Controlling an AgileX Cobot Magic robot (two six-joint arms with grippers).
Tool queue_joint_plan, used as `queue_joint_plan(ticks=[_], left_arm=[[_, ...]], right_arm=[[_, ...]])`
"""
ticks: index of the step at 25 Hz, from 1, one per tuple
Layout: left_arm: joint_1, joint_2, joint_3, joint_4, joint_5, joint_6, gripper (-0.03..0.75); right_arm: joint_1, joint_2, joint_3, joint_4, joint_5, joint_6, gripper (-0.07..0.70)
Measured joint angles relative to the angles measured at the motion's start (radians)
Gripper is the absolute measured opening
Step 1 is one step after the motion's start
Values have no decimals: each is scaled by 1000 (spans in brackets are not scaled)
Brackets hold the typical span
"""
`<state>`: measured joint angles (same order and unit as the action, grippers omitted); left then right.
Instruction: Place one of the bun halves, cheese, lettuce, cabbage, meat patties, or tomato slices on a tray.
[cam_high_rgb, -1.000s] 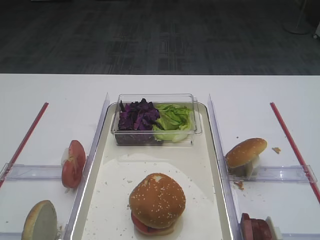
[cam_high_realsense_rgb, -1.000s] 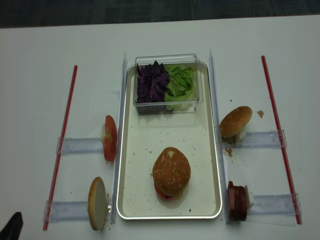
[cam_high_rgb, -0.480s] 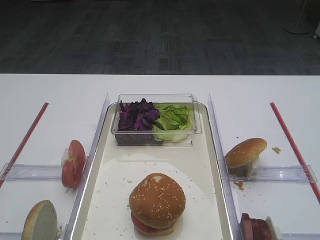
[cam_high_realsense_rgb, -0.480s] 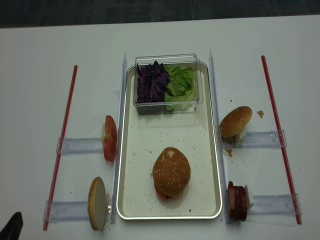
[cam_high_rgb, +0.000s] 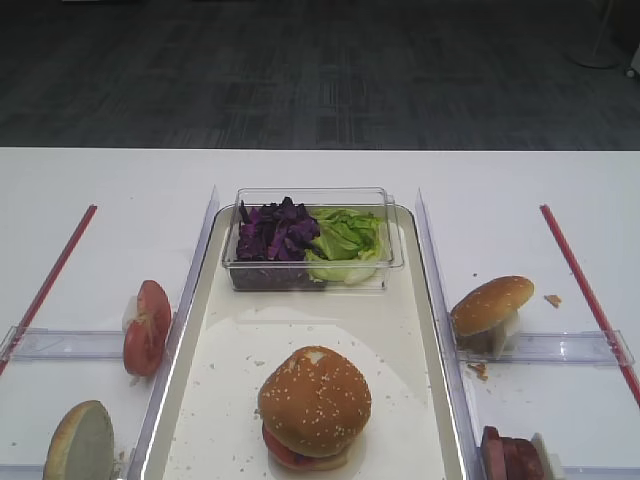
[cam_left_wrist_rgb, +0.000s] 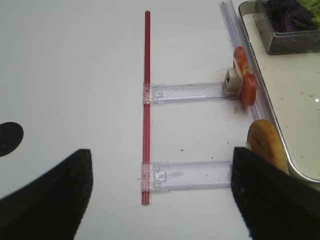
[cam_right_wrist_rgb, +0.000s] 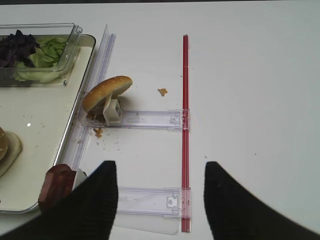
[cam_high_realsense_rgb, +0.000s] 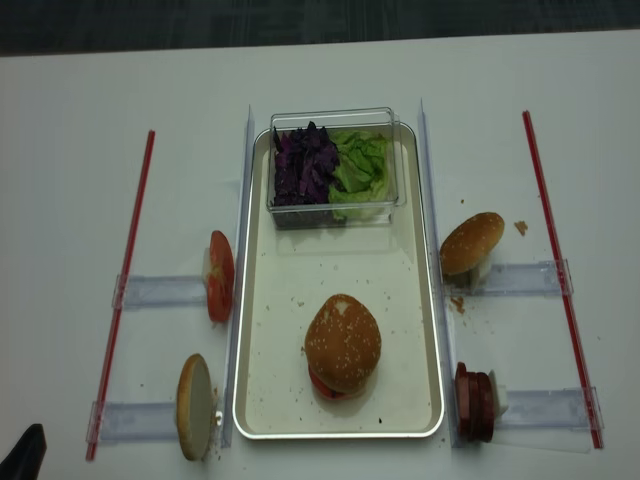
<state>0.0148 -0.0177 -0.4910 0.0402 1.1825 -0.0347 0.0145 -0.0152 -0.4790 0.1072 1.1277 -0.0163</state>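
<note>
The seeded bun top (cam_high_realsense_rgb: 343, 342) sits on a tomato slice on the tray (cam_high_realsense_rgb: 290, 405), near its front. I see my left end effector (cam_left_wrist_rgb: 160, 195) spread apart over bare counter (cam_left_wrist_rgb: 75, 75); my right end effector (cam_right_wrist_rgb: 161, 200) also stands apart, holding nothing.

One exterior high view looks from the near edge across the worktop (cam_high_rgb: 100, 190) at a slant, toward dark floor behind, close on the tray (cam_high_rgb: 400, 330). The other exterior high view looks almost straight down from farther off, taking in the whole tray (cam_high_realsense_rgb: 425, 300) and both red strips. Each wrist view looks down and forward past its own dark fingers (cam_right_wrist_rgb: 87, 205) (cam_left_wrist_rgb: 45, 195): the right wrist covers the tray's right side, the left wrist its left side. All four share the clear box (cam_high_realsense_rgb: 335, 120) of greens.
</note>
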Motion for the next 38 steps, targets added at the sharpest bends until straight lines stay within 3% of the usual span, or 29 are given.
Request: queue_joint_plan(ticks=[38], left_arm=[[0,0,0,0,0,0,526]], right_arm=[[0,0,0,-7,0,16,385]])
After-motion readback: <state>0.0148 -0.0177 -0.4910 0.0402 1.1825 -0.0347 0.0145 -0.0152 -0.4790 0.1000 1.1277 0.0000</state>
